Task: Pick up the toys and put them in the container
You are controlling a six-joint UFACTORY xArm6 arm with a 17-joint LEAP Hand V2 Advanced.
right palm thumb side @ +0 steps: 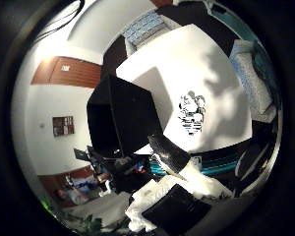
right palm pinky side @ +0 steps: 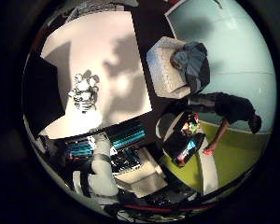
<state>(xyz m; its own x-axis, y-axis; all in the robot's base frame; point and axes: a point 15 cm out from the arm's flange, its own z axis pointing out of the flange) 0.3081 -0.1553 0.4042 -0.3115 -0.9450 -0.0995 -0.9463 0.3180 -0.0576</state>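
1. Several black-and-white toys lie on the white table [right palm thumb side: 221, 73], far from the palm.
2. Beside them stands the black container [right palm thumb side: 119, 118].
3. Hand [right palm pinky side: 100, 163] holds nothing, fingers relaxed.

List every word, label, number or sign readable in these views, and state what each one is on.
None can be read.
Striped toys on the white table: black and white stripes only, no lettering.
Black container beside the table: plain, no label visible.
Small plate on the brown wall panel: too small to read.
Dark frame on the white wall: contents too blurred to read.
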